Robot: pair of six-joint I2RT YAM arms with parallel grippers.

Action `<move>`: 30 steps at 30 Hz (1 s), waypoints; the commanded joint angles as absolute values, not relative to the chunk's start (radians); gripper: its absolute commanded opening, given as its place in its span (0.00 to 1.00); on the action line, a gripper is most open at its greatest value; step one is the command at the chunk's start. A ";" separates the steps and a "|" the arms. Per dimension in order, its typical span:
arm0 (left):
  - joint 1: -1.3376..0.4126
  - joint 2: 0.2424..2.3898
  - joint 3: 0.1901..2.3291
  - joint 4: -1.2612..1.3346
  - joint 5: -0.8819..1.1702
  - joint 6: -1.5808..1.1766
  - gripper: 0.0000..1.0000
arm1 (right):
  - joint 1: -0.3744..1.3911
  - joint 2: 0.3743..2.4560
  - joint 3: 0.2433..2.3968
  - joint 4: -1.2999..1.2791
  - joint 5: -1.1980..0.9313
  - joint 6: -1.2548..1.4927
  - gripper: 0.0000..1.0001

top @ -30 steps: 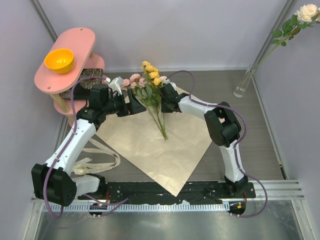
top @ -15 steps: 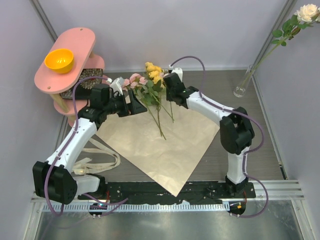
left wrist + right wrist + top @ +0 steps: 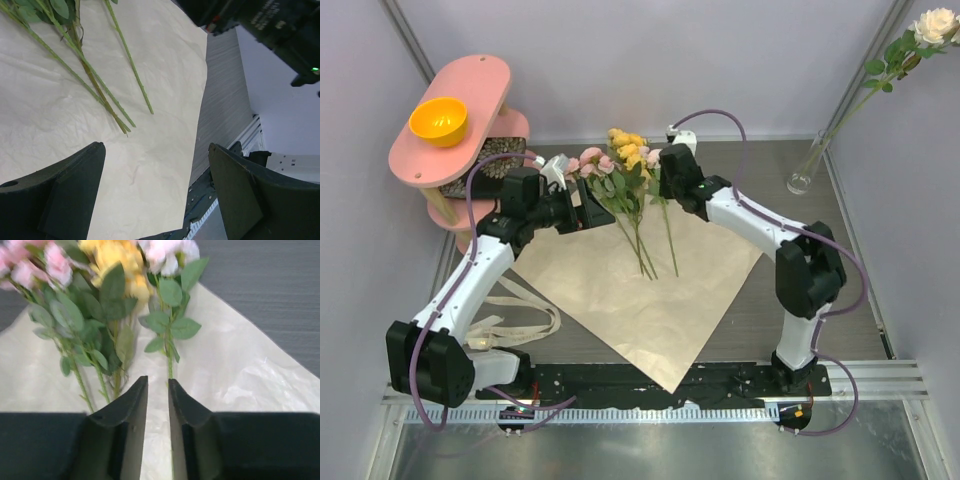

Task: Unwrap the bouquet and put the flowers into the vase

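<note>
Plainly, the right gripper (image 3: pixel 158 381) had its fingers drawn nearly together with a slim gap between them. One flower stem (image 3: pixel 170 362) ran straight toward that gap; whether it was pinched I could not tell. The left gripper (image 3: pixel 156 147) hung spread wide over the paper (image 3: pixel 60 130), holding nothing. The flowers (image 3: pixel 625 170) lay loose on the unfolded sheet near its far corner, heads toward the far edge of the table (image 3: pixel 770 175), one stem a little apart on the right. The vase (image 3: pixel 804 170) stood at the table's far right corner (a white rose (image 3: pixel 932 24) already in it). The stems looked thin, light and bendy. I judged them best taken gently, low on the bare part below the leaves.
</note>
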State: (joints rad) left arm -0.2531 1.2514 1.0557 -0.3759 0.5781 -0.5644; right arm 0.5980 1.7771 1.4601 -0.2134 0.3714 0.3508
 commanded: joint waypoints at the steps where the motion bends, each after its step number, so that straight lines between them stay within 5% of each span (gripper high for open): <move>1: -0.252 1.264 1.054 -0.337 0.603 -0.558 0.88 | 0.581 1.932 1.627 -0.385 0.342 0.361 0.37; 4: -0.253 1.267 1.055 -0.339 0.603 -0.555 0.88 | 0.571 2.054 1.753 -0.517 0.286 0.321 0.54; 7: -0.255 1.269 1.055 -0.341 0.601 -0.555 0.88 | 0.568 2.161 1.857 -0.615 0.265 0.287 0.56; 26: -0.259 1.285 1.060 -0.350 0.601 -0.545 0.88 | 0.552 2.324 1.971 -0.658 0.230 0.250 0.38; 30: -0.261 1.290 1.061 -0.353 0.606 -0.543 0.88 | 0.535 2.348 2.009 -0.678 0.201 0.259 0.25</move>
